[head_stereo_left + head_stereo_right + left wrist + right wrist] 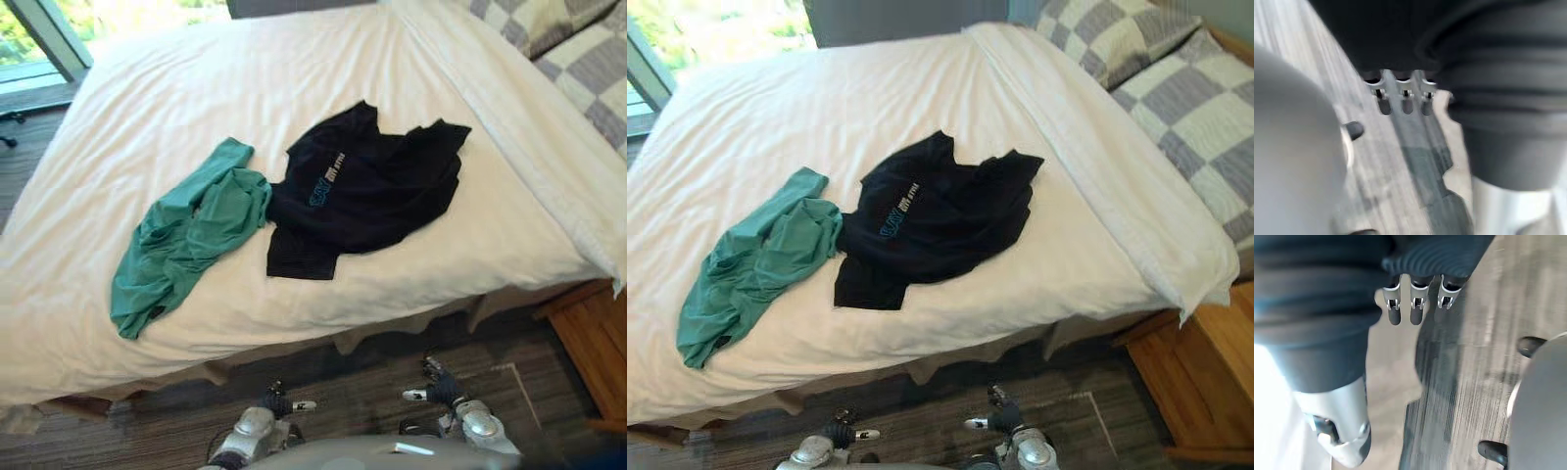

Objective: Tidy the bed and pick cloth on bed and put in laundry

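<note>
A crumpled green cloth (pixel 186 235) lies on the white bed (pixel 196 98), near its front left. Touching the green cloth's right side is a black T-shirt (pixel 367 186), spread out with light print on its chest. Both hands hang low over the floor in front of the bed, apart from the clothes. My left hand (pixel 277 402) is open, its fingers (pixel 1403 95) relaxed and holding nothing. My right hand (pixel 438 390) is open too, with straight fingers (pixel 1418 306) over the floor.
A folded white duvet edge (pixel 1097 166) runs along the bed's right side, with checked pillows (pixel 1185 108) beyond it. A wooden bedside cabinet (pixel 1200 377) stands at the lower right. A window (pixel 39 39) is at the far left. Dark wood floor (pixel 372 372) lies before the bed.
</note>
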`<state>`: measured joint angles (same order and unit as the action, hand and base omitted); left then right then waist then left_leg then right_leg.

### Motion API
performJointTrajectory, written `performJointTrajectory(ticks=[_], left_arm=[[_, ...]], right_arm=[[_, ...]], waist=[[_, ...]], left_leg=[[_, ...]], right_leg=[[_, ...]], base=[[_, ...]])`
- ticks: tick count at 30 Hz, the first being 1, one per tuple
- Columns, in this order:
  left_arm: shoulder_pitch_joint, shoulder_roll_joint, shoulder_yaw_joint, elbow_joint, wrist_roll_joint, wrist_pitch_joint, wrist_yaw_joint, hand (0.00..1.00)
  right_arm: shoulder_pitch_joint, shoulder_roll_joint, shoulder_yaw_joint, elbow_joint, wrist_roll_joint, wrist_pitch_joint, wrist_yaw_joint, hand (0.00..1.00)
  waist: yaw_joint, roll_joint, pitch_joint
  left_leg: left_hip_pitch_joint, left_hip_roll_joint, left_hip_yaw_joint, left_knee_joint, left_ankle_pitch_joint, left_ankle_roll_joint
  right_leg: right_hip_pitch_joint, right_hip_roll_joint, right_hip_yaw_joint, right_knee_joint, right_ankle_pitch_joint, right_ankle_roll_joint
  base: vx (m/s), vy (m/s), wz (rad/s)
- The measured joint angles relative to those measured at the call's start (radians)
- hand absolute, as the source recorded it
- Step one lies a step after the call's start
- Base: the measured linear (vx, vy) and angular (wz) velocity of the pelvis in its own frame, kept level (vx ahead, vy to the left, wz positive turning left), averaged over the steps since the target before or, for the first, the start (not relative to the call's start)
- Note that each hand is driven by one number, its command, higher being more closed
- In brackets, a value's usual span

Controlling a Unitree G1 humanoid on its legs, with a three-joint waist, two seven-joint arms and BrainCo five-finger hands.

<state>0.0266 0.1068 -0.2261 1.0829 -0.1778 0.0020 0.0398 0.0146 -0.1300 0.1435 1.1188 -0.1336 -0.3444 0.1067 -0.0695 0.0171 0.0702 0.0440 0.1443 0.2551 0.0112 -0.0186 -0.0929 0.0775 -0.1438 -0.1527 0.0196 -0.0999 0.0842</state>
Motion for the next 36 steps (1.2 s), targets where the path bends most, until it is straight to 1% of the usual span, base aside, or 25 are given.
performJointTrajectory(ticks=[1, 3, 5, 7, 9, 10, 17, 20, 21, 24, 25, 27, 28, 30, 31, 32, 33, 35, 36], left_arm=[[0.006, -0.001, 0.014, 0.0, 0.002, -0.009, -0.003, 0.0], [0.02, 0.0, 0.041, 0.001, 0.006, -0.012, -0.011, 0.0], [0.032, 0.01, 0.042, 0.001, 0.006, -0.014, -0.011, 0.0], [0.041, 0.013, 0.071, 0.001, 0.0, -0.014, -0.012, 0.0], [0.048, 0.014, 0.081, 0.001, 0.003, -0.016, -0.021, 0.0], [0.057, 0.007, 0.129, 0.001, 0.016, -0.027, -0.039, 0.0], [0.053, 0.01, 0.129, 0.001, 0.014, -0.026, -0.034, 0.0], [0.05, 0.013, 0.129, 0.003, 0.008, -0.008, -0.024, 0.0], [0.05, 0.015, 0.129, 0.006, -0.001, -0.004, -0.008, 0.0], [0.046, 0.015, 0.13, 0.009, -0.037, 0.002, 0.016, 0.0], [0.041, 0.015, 0.129, 0.01, -0.07, 0.013, 0.034, 0.0], [0.039, 0.017, 0.13, 0.011, -0.134, 0.018, 0.063, 0.0], [0.04, 0.019, 0.13, 0.011, -0.151, 0.017, 0.074, 0.0], [0.049, 0.017, 0.16, 0.008, -0.168, 0.016, 0.094, 0.0], [0.052, 0.017, 0.163, 0.007, -0.171, 0.014, 0.096, 0.0], [0.053, 0.019, 0.169, 0.0, -0.181, 0.012, 0.098, 0.0], [0.052, 0.022, 0.169, -0.002, -0.207, 0.007, 0.099, 0.0], [0.053, 0.022, 0.169, -0.006, -0.226, 0.004, 0.1, 0.0], [0.055, 0.025, 0.169, -0.021, -0.223, 0.003, 0.096, 0.0]], right_arm=[[0.0, 0.001, 0.02, 0.003, 0.002, 0.0, 0.001, 0.0], [-0.008, 0.013, 0.046, 0.01, 0.016, 0.0, 0.011, 0.0], [-0.011, 0.02, 0.072, 0.018, 0.032, 0.001, 0.021, 0.0], [-0.011, 0.019, 0.08, 0.02, 0.05, 0.011, 0.028, 0.0], [-0.011, 0.019, 0.089, 0.021, 0.08, 0.032, 0.027, 0.0], [-0.014, 0.037, -0.017, 0.056, 0.132, 0.062, 0.029, 0.0], [-0.009, 0.037, -0.019, 0.053, 0.142, 0.065, 0.034, 0.0], [-0.001, 0.039, -0.029, 0.03, 0.166, 0.083, 0.044, 0.0], [0.002, 0.041, -0.044, 0.018, 0.182, 0.1, 0.048, 0.0], [0.002, 0.041, -0.061, 0.008, 0.203, 0.129, 0.049, 0.0], [0.002, 0.042, -0.062, -0.003, 0.215, 0.143, 0.05, 0.0], [0.002, 0.048, -0.075, -0.012, 0.233, 0.164, 0.049, 0.0], [0.002, 0.05, -0.084, -0.012, 0.233, 0.169, 0.048, 0.0], [0.002, 0.051, -0.095, -0.014, 0.238, 0.18, 0.047, 0.0], [0.003, 0.051, -0.095, -0.016, 0.238, 0.18, 0.047, 0.0], [0.004, 0.051, -0.099, -0.018, 0.239, 0.181, 0.046, 0.0], [0.003, 0.051, -0.1, -0.017, 0.238, 0.185, 0.045, 0.0], [0.0, 0.053, -0.104, -0.011, 0.242, 0.187, 0.04, 0.0], [-0.002, 0.058, -0.107, -0.008, 0.249, 0.191, 0.038, 0.0]], waist=[[0.007, 0.003, -0.002], [0.006, 0.007, -0.007], [0.007, 0.007, -0.007], [0.011, 0.003, -0.008], [0.008, -0.004, -0.017], [0.007, -0.016, -0.013], [0.0, -0.019, -0.011], [-0.01, -0.022, -0.008], [-0.024, -0.024, -0.005], [-0.024, -0.025, 0.007], [-0.024, -0.026, 0.017], [-0.025, -0.032, 0.028], [-0.025, -0.034, 0.03], [-0.02, -0.042, 0.034], [-0.022, -0.044, 0.034], [-0.022, -0.051, 0.038], [-0.022, -0.053, 0.04], [-0.017, -0.053, 0.041], [-0.006, -0.057, 0.045]], left_leg=[[0.01, -0.001, 0.004, -0.014, 0.001, -0.001], [0.016, -0.004, 0.002, -0.035, 0.004, -0.007], [0.027, -0.004, 0.0, -0.051, 0.01, -0.016], [0.035, -0.007, -0.008, -0.059, 0.017, -0.015], [0.044, -0.011, -0.022, -0.09, 0.04, -0.015], [0.051, -0.012, -0.047, -0.114, 0.059, -0.019], [0.062, -0.009, -0.028, -0.113, 0.053, -0.026], [0.068, -0.01, -0.029, -0.109, 0.052, -0.026], [0.062, -0.011, -0.049, -0.109, 0.052, -0.026], [0.058, -0.011, -0.06, -0.108, 0.052, -0.026], [0.055, -0.011, -0.077, -0.108, 0.052, -0.026], [0.043, -0.014, -0.11, -0.108, 0.057, -0.019], [0.042, -0.015, -0.121, -0.108, 0.058, -0.018], [0.032, -0.025, -0.154, -0.104, 0.058, -0.017], [0.02, -0.031, -0.162, -0.092, 0.056, -0.014], [-0.008, -0.044, -0.165, -0.061, 0.048, -0.001], [-0.036, -0.057, -0.157, -0.036, 0.049, 0.001], [-0.067, -0.063, -0.149, -0.03, 0.056, 0.01], [-0.081, -0.066, -0.143, -0.031, 0.068, 0.022]], right_leg=[[-0.001, 0.0, 0.002, 0.001, -0.004, 0.006], [-0.002, -0.001, 0.002, 0.002, -0.008, 0.013], [-0.002, -0.001, 0.0, 0.011, -0.01, 0.016], [-0.002, -0.003, -0.003, 0.017, -0.01, 0.018], [-0.001, -0.005, -0.018, 0.018, -0.012, 0.024], [0.04, -0.003, -0.055, 0.005, -0.022, 0.033], [0.037, 0.0, -0.03, 0.005, -0.022, 0.034], [0.037, 0.0, -0.02, 0.005, -0.023, 0.033], [0.036, 0.001, -0.025, 0.005, -0.024, 0.032], [0.035, 0.001, -0.031, 0.01, -0.027, 0.032], [0.034, 0.0, -0.042, 0.02, -0.035, 0.031], [0.031, -0.002, -0.067, 0.047, -0.061, 0.03], [0.032, -0.003, -0.074, 0.053, -0.068, 0.029], [0.034, -0.01, -0.098, 0.078, -0.121, 0.038], [0.034, -0.016, -0.106, 0.087, -0.135, 0.041], [0.035, -0.023, -0.108, 0.102, -0.154, 0.041], [0.036, -0.034, -0.128, 0.11, -0.153, 0.04], [0.042, -0.037, -0.166, 0.11, -0.149, 0.037], [0.043, -0.036, -0.178, 0.111, -0.148, 0.035]], base=[[-0.06, -0.006, -0.09], [-0.08, 0.011, 0.02], [-0.09, 0.02, 0.06], [-0.1, 0.013, 0.06], [-0.09, -0.001, 0.15], [-0.05, -0.005, 0.1], [0.0, 0.0, -0.09], [0.03, -0.007, -0.08], [0.01, -0.016, 0.1], [0.0, -0.009, 0.11], [-0.01, -0.019, 0.25], [-0.01, -0.034, 0.43], [-0.01, -0.041, 0.5], [0.0, -0.038, 0.58], [0.04, -0.023, 0.78], [0.06, -0.008, 0.85], [0.07, 0.001, 0.83], [0.12, -0.004, 0.76], [0.12, -0.013, 0.71]])
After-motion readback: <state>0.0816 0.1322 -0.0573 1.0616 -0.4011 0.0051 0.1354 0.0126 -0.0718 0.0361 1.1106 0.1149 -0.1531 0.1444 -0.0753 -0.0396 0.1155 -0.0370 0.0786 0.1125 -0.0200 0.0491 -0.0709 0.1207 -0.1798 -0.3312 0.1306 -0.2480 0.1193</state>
